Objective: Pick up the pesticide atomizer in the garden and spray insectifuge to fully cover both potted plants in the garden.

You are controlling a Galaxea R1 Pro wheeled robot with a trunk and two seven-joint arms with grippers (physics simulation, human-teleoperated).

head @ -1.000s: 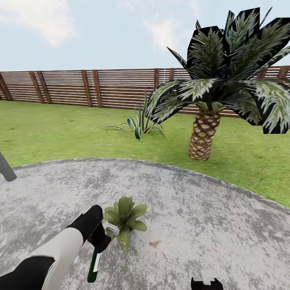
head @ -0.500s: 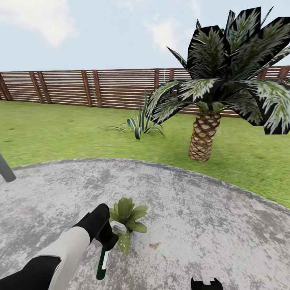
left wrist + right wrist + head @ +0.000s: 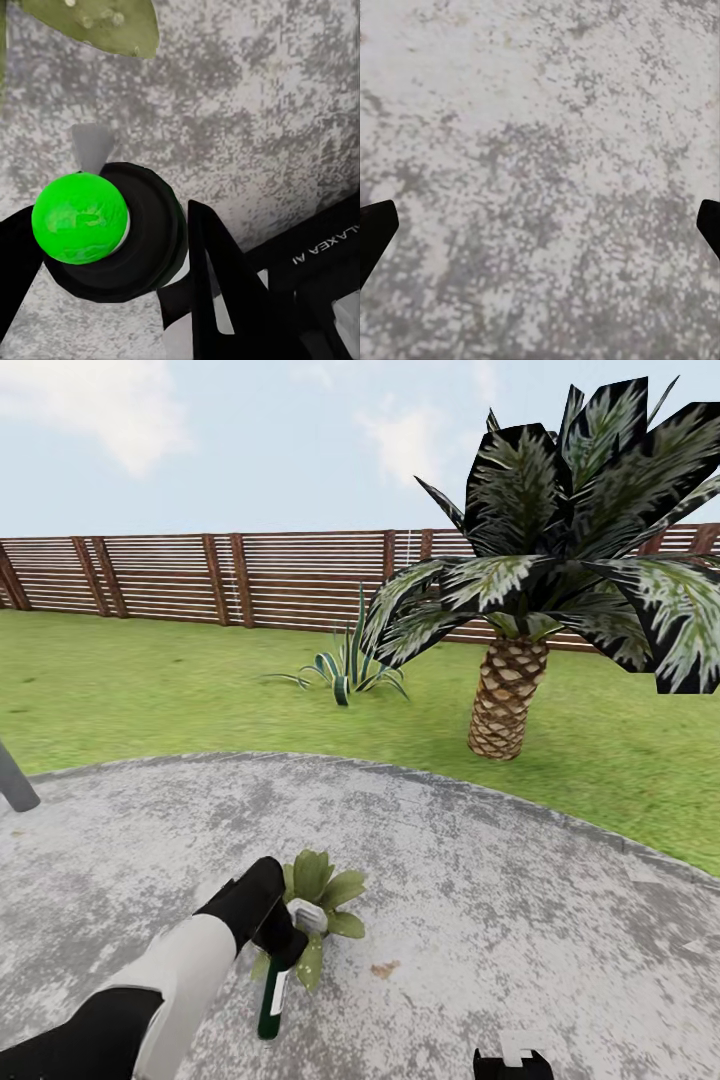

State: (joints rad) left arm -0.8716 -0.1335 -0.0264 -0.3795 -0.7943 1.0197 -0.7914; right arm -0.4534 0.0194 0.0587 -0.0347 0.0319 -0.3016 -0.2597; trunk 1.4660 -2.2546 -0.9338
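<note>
Spraying goes best if the left claw (image 3: 283,943), clamped on the pesticide atomizer (image 3: 272,998) just beside the potted plant (image 3: 318,890), aims its grey nozzle (image 3: 305,916) at those leaves, sweeping every one.

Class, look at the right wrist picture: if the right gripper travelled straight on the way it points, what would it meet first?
Most likely the bare stone patio. The right gripper has its fingertips wide apart at the picture's edges, with mottled grey paving between and beyond them. How far off cannot be told.

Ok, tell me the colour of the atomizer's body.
Dark green with a white band on the atomizer, clearest in the head view.
</note>
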